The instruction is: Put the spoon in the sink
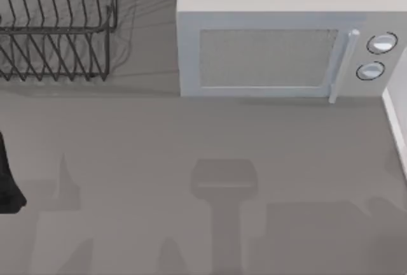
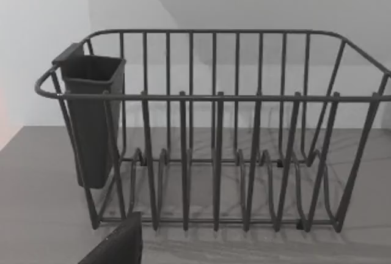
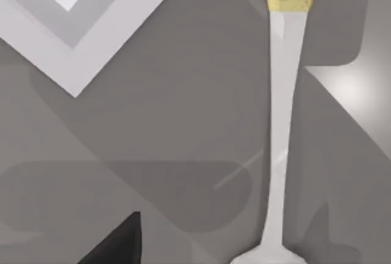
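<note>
Left arm (image 1: 9, 183) parked at worktop's (image 1: 159, 154) left edge. Spoon (image 3: 282, 123) lying flat on worktop below right wrist, untouched. Cannot tell either gripper's opening.

A kitchen counter: microwave (image 1: 286, 46) beside wire dish rack (image 1: 57, 27).

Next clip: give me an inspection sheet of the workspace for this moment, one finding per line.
Surface: grey table, crossed by shadows.
Job's things: white spoon lying flat on the table, a yellow and red decoration at its handle end; a white raised rim nearby may be the sink.
Clutter: wire dish rack with a dark cup hung on one end; microwave, door shut.
Grippers: left arm at the table's left edge; a dark fingertip above the spoon.
Cables: nothing seen.
Surroundings: pale wall behind the rack.
</note>
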`<state>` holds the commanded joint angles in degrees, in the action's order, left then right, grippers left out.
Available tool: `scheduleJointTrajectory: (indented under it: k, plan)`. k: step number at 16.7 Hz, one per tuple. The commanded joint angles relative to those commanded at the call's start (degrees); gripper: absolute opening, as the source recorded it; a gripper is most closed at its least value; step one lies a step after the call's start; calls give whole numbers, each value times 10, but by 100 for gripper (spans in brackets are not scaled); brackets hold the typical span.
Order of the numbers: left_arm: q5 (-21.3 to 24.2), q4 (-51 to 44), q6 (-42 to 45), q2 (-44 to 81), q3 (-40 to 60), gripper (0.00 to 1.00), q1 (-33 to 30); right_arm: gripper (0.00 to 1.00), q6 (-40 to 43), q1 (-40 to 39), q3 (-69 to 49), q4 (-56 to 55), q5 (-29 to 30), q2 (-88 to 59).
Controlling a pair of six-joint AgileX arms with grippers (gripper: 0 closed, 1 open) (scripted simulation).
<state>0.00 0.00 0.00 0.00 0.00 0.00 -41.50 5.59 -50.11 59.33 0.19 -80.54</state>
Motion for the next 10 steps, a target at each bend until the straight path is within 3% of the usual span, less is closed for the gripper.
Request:
scheduleJointTrajectory:
  k: [10]
  plan:
    - [0,0,0,0,0,100,0,100,-3,0,131,-252,0,-119]
